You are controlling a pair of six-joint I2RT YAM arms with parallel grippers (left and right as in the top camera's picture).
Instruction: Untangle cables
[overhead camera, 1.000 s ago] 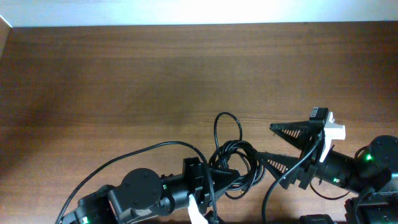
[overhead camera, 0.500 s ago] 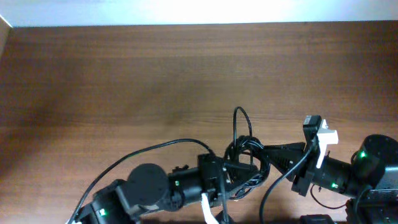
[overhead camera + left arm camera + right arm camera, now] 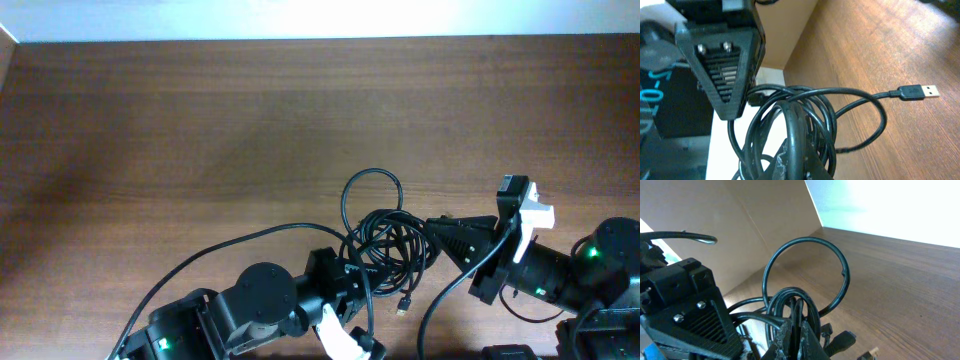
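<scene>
The cables [image 3: 385, 240] form one tangled black bundle near the table's front middle, with a single loop [image 3: 372, 190] standing out toward the back. My left gripper [image 3: 362, 278] comes in from the lower left and is shut on strands of the bundle [image 3: 840, 100]; its closed tips [image 3: 799, 167] show at the bottom of the left wrist view. My right gripper [image 3: 435, 228] reaches in from the right, shut on other strands [image 3: 799, 330]. A silver USB plug [image 3: 917, 91] hangs by the bundle's front.
A thick black arm wire [image 3: 200, 255] arcs from the left arm across the wooden table [image 3: 200, 120]. Another arm wire [image 3: 440, 300] curves beside the right arm. The pale wall edge [image 3: 320, 20] runs along the back.
The right gripper's jaws have gone from wide open to shut on the bundle. The left gripper has shifted a little with the bundle, and the back loop has widened into a rounder ring.
</scene>
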